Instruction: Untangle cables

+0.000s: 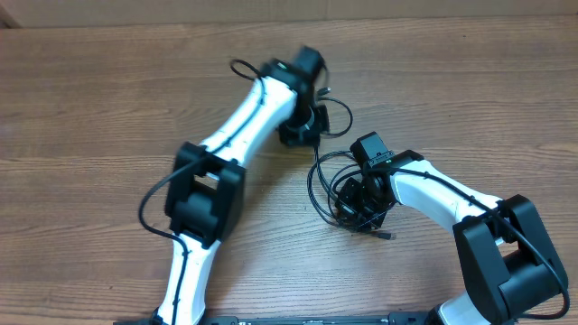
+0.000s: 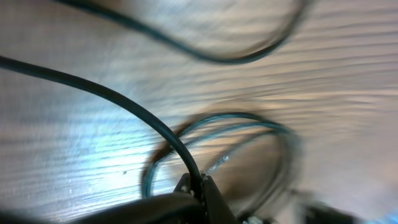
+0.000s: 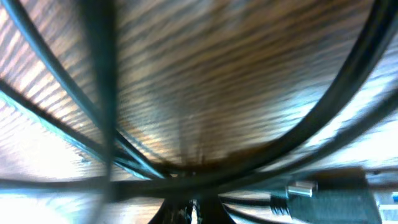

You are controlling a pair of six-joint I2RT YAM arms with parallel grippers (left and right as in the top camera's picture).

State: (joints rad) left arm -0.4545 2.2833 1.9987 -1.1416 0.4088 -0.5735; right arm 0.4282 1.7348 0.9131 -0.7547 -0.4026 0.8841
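Tangled black cables (image 1: 327, 185) lie on the wooden bench (image 1: 108, 90), right of centre, looping between both arms. Left fingers (image 2: 214, 202) are pinched tight on one cable strand that arcs away to the left. Right fingers (image 3: 214, 214) are closed low in the bundle, clamping strands at the tips. A silver-tipped plug (image 3: 301, 188) sits just beside them. Both wrist views are blurry.

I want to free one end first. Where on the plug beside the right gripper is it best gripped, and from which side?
Grip the plug by its black body, not the metal tip. Come from above with the jaws across its long sides, since it seems to lie flat on the table.
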